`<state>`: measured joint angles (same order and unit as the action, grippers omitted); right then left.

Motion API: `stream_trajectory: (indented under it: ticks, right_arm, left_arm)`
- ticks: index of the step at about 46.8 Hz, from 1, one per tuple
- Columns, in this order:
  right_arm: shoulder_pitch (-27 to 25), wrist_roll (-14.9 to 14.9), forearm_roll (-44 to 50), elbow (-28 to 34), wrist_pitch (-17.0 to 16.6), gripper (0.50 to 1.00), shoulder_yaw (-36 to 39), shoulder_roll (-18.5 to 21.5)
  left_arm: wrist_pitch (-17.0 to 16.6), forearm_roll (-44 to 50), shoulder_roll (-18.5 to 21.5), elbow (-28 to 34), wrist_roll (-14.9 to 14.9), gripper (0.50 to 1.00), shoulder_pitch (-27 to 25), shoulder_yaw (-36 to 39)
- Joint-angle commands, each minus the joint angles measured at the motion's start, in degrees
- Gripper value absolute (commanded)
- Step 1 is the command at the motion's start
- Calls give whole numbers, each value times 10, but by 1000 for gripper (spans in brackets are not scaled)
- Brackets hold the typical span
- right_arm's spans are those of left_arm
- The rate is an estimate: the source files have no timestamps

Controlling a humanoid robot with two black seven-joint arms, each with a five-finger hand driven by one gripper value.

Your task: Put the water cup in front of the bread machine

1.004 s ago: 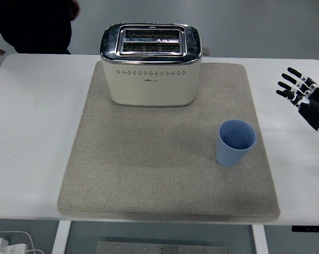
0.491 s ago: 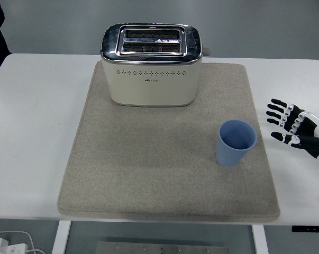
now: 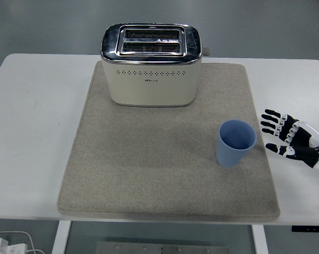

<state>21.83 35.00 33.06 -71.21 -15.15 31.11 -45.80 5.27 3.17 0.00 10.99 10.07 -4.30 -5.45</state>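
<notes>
One blue water cup (image 3: 236, 143) upright on grey mat (image 3: 164, 174), right hand (image 3: 291, 138) just beside, fingers (image 3: 270, 119) spread.

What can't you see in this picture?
- Inside the blue cup: the head view shows only its rim and upper wall, so its bottom is hidden.
- Toaster slots: too dark to see inside.
- Right hand: its arm is cut off by the picture's right edge.
</notes>
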Motion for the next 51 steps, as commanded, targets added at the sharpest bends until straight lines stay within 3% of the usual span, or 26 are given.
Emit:
stream_trajectory:
  ticks: [1,19,51]
  right_arm:
    - [-5,0,8,-9,5,928,-1,-1]
    - [-17,0,8,-40,17,928,-2,-4]
    - [-29,0,15,-79,72,928,-2,5]
  left_arm:
    - [0,0,0,0,0,1000,0,0]
    - [0,0,0,0,0,1000,0,0]
    - [0,0,0,1,0,1000,0,0]
